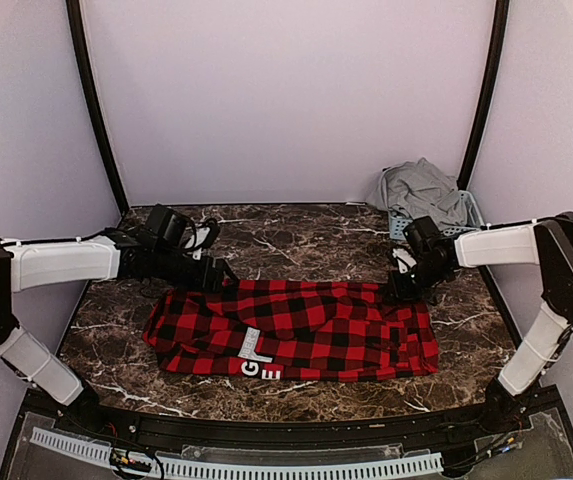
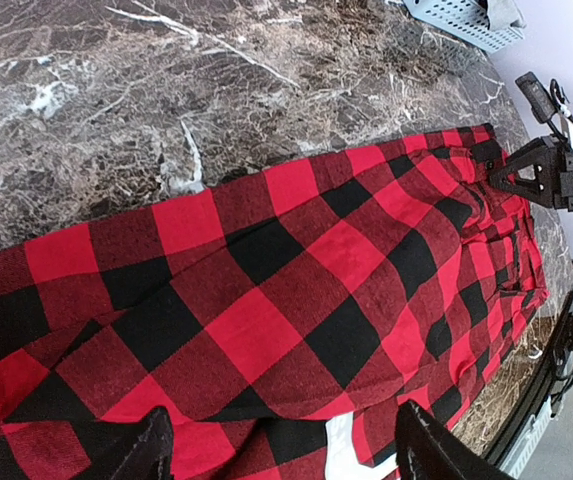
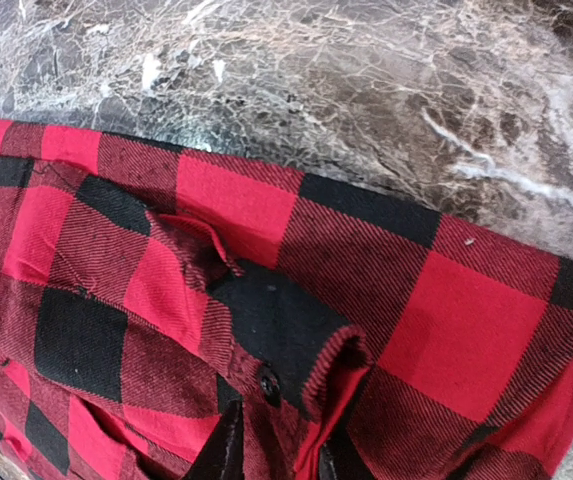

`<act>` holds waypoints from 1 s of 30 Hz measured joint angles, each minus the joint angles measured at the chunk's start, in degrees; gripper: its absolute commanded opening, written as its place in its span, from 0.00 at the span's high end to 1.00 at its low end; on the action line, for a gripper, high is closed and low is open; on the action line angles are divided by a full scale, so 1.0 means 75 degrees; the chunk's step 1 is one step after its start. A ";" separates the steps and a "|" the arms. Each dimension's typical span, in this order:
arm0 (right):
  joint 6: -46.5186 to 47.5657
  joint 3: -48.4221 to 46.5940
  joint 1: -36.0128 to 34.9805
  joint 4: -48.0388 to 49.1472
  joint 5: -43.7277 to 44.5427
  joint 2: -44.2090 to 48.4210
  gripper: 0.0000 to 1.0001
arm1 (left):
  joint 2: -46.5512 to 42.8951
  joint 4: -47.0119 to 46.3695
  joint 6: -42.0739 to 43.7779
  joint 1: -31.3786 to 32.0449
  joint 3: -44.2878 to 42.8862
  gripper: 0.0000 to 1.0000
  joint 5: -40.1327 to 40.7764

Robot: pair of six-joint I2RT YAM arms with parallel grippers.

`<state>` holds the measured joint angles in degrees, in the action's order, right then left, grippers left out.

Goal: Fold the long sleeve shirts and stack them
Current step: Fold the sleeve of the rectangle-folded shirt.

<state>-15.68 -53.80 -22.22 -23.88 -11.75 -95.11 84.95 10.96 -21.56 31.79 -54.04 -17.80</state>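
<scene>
Checked shirt [image 1: 296, 325] lies folded lengthwise across the marble table [image 1: 296, 235], bare stone behind it. Left gripper [image 1: 221, 272] hovers over its upper-left edge, jaws wide. Right gripper [image 1: 401, 288] meets the upper-right corner, jaws narrow around a raised fold; grip unclear. Only its wrist view shows a button [image 3: 269, 381]. Grey shirt [image 1: 421, 188] fills the basket [image 1: 398, 226], upper right.

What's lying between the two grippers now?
Only the checked shirt, its far edge running from the left gripper to the right gripper; the top view shows it.
</scene>
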 measured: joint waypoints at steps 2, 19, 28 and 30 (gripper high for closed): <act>-0.0015 0.0023 0.0000 0.0125 -0.0090 -0.0093 0.76 | 0.0067 -0.0189 -0.0026 0.0090 0.0157 0.26 0.0006; -0.0166 0.0035 -0.0093 -0.0181 0.1559 0.0347 0.57 | 0.1172 -0.1282 -0.0201 0.0694 0.0985 0.26 0.1373; 0.0032 0.0044 -0.1472 0.0822 0.1597 0.0970 0.57 | 0.1361 -0.1457 0.0064 0.1072 0.1116 0.26 0.2757; 0.0055 0.0041 -0.1620 0.1151 0.1297 0.0816 0.57 | 0.1361 -0.1489 0.0082 0.1093 0.1139 0.26 0.2894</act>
<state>-15.27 -53.49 -34.37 -15.25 -2.02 -88.99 95.15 -0.21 -20.95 39.99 -45.50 3.90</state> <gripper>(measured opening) 0.431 0.743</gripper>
